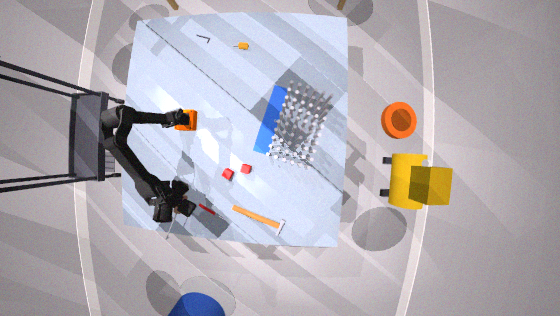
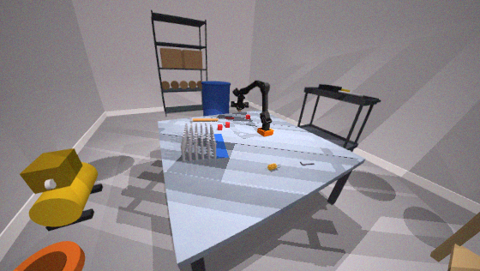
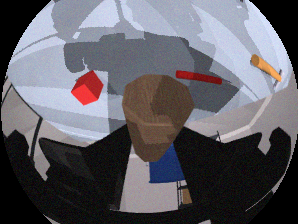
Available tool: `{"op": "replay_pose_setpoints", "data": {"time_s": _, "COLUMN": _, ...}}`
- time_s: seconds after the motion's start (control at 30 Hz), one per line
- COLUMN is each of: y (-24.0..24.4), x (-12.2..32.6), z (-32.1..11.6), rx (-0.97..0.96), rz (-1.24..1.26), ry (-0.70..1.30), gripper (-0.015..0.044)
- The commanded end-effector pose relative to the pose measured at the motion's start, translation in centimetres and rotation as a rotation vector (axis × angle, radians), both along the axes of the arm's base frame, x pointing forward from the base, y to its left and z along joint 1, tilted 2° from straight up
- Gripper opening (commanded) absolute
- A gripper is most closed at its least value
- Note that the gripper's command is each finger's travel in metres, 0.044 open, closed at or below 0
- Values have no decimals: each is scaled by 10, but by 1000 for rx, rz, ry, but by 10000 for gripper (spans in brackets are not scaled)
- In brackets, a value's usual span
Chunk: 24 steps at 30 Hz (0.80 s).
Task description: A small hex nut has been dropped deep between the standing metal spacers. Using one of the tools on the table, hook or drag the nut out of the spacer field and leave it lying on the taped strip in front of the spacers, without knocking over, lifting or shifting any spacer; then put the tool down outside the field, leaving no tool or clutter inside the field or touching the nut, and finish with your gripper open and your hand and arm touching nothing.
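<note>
My gripper is shut on a brown faceted object, perhaps a handle, and holds it above the table's near-left part, away from the spacers. The rest of that object is not clear. The metal spacers stand upright in a dense block, with the blue taped strip along one side. The nut cannot be seen. A black L-shaped key and a small yellow-handled tool lie at the table's other side.
A hammer and a red rod lie near the gripper. Two red cubes lie between rod and spacers. Another red cube lies near the arm. A blue barrel stands beyond the table.
</note>
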<state>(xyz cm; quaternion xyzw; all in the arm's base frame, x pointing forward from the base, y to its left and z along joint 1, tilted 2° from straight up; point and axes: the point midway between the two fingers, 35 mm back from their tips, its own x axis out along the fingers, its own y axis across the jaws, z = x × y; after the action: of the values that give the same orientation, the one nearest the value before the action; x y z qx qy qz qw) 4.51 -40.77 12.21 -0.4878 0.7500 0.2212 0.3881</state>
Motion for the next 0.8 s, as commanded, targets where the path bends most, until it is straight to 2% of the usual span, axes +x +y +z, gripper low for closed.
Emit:
{"op": "replay_pose_setpoints", "data": {"time_s": 0.0, "y": 0, "x": 0, "z": -5, "rx": 2, "rz": 5, "ry": 3, "gripper": 0}}
{"op": "replay_pose_setpoints", "data": {"time_s": 0.77, "y": -1, "x": 0, "z": -28, "rx": 2, "rz": 5, "ry": 3, "gripper": 0}}
